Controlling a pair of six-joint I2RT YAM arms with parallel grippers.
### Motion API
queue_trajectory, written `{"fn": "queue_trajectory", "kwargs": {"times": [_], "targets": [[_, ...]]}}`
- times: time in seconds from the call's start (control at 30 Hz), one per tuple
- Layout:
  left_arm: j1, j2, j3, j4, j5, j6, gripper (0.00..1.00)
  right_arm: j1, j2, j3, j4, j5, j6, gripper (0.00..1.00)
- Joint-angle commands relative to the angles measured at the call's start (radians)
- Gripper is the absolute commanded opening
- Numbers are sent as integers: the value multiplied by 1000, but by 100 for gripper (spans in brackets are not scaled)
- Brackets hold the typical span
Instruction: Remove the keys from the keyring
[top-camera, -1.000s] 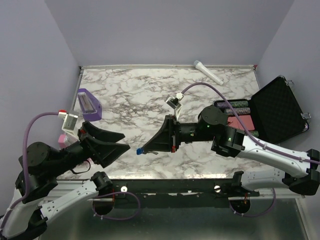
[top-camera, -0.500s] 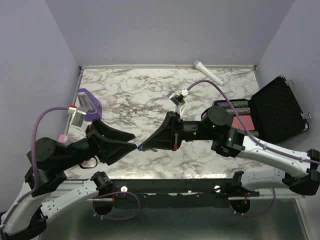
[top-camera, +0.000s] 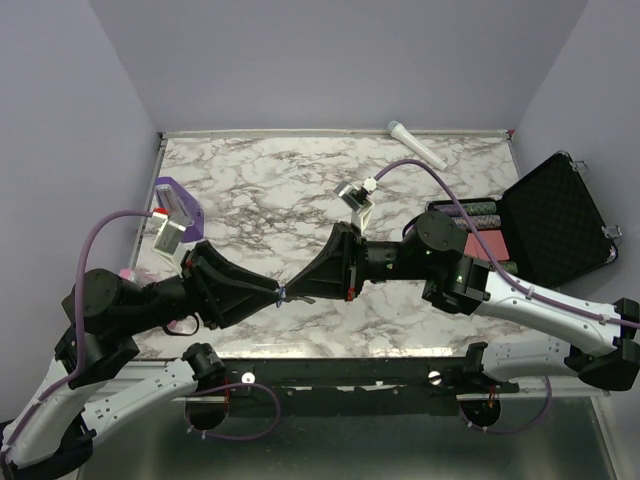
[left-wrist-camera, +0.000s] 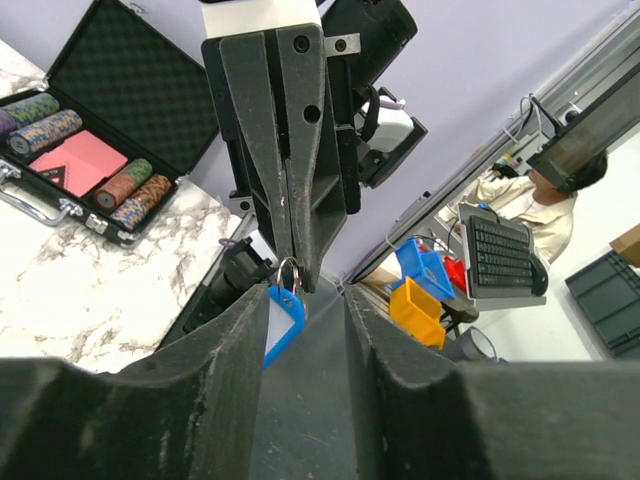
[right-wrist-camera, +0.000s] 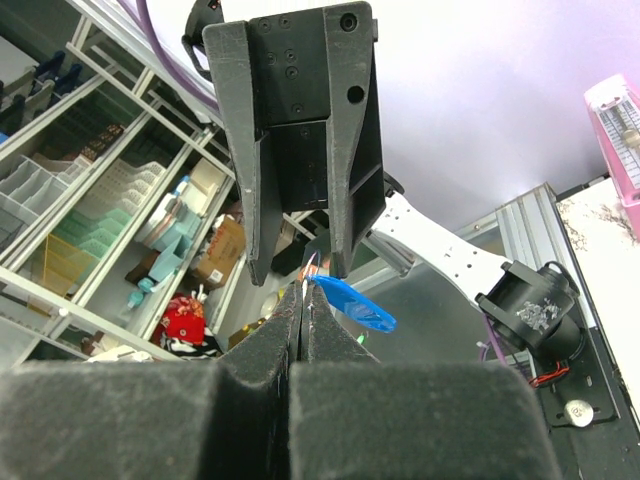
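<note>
Keyring (left-wrist-camera: 283, 315) check: hung high over the front middle of the counter (top-camera: 300, 190), ring clamped tight in the right hand (right-wrist-camera: 301, 300), blue tag inside the spread-apart left hand (top-camera: 272, 294). Looked like the grab step; probably called for closing on the tag next. Couldn't spot the key.

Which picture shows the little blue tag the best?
The left wrist view: the blue tag faces the camera, hanging by its ring from the right hand. The right wrist view shows it slanted, nearly edge-on. The top view shows only a blue speck.
</note>
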Motion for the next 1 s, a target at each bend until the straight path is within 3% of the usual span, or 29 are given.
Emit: {"fn": "queue_trajectory", "kwargs": {"times": [0.0,0.27,0.37,0.8,0.97], "targets": [[-1,14,-2,13,55,12,41,-2,6,28,35,-11,6,1],[-1,33,3,-4,64,19,18,-3,17,34,41,-11,7,1],[-1,40,15,-19,56,27,0,-2,20,36,42,-12,9,1],[-3,46,55,-76,-30,18,0,-2,22,29,27,-8,12,1],[-1,36,55,-59,-54,-5,0,-2,22,23,25,7,18,19]]}}
